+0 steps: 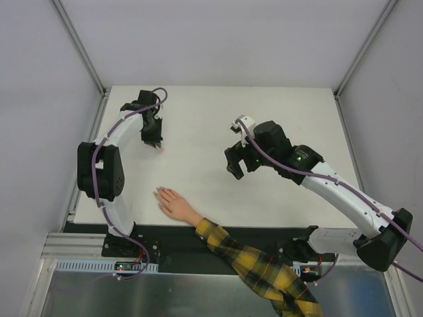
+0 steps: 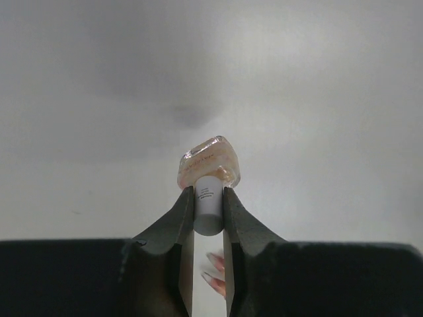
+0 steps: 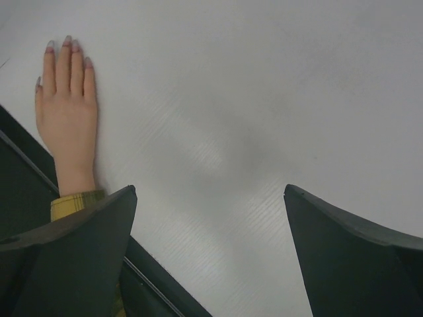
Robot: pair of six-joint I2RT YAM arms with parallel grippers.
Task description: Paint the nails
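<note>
A small flesh-coloured mannequin hand [image 1: 174, 205] with a yellow-and-dark plaid sleeve [image 1: 258, 264] lies flat at the table's near edge. Its nails [image 1: 158, 193] point to the far left. My left gripper [image 1: 154, 140] hovers at the back left, shut on the white cap [image 2: 209, 203] of a small peach nail polish bottle [image 2: 210, 162]. Fingertips of the hand [image 2: 217, 271] show blurred between its fingers. My right gripper [image 1: 236, 165] is open and empty over the table's middle. In the right wrist view [image 3: 210, 191] the hand [image 3: 66, 112] and pale nails [image 3: 66, 43] lie at the upper left.
The white table [image 1: 277, 112] ends at a dark front rail [image 1: 165, 238]. Grey walls and metal frame posts [image 1: 79, 46] close in the left, right and back sides.
</note>
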